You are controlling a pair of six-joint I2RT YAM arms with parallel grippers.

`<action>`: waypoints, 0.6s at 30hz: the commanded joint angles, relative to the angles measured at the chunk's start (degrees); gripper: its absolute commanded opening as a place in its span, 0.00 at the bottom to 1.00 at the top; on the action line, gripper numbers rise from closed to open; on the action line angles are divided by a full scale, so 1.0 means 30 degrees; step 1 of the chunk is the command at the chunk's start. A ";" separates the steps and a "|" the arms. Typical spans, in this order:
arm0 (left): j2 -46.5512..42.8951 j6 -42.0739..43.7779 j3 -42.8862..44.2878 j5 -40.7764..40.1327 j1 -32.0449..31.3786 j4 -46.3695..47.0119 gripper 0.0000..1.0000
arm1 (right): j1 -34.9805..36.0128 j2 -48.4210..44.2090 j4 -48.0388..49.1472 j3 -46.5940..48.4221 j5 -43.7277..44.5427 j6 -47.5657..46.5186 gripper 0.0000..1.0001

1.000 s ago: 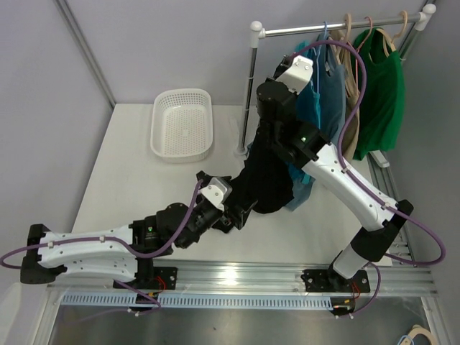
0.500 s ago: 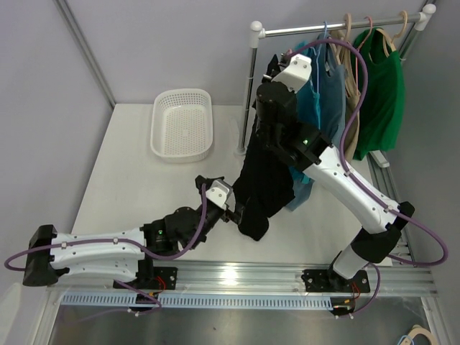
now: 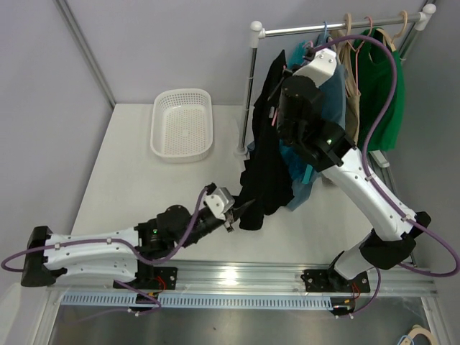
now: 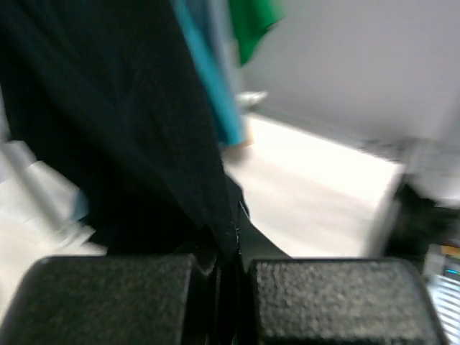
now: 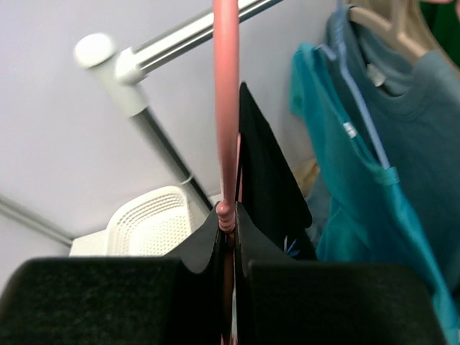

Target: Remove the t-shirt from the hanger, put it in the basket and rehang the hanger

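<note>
Left end effector (image 4: 228,262) has just clamped onto the hem of the black t-shirt (image 3: 262,172), which hangs over the counter (image 3: 129,180) from the pink hanger (image 5: 226,108) that my right end effector (image 5: 228,260) grips and has lifted, so I judge pulling it off can start.
</note>
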 commanded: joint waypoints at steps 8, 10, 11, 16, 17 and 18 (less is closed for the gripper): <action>0.0185 -0.5052 -0.2917 0.4571 -0.4743 0.2902 0.01 | -0.3439 -0.0259 -0.0441 0.1569 -0.2681 0.1018 0.00; 0.1243 -0.5990 -0.3651 0.4632 -0.4922 0.3873 0.01 | -0.3675 -0.0200 -0.0823 0.1805 -0.2887 0.1048 0.00; 0.2118 -0.6720 -0.3827 0.4661 -0.4980 0.4136 0.01 | -0.3705 -0.0229 -0.0852 0.1805 -0.2946 0.1106 0.00; 0.2800 -0.6845 -0.4652 0.5574 -0.5566 0.6192 0.01 | -0.3910 -0.0171 -0.1552 0.2066 -0.3531 0.0902 0.00; 0.2801 -0.6903 -0.4446 0.4728 -0.5596 0.5638 0.01 | -0.3881 -0.0171 -0.1933 0.2272 -0.4054 0.1076 0.00; 0.2859 -0.6845 -0.3893 0.3588 -0.5567 0.4154 0.01 | -0.3736 -0.0258 -0.2604 0.2332 -0.4292 0.1136 0.00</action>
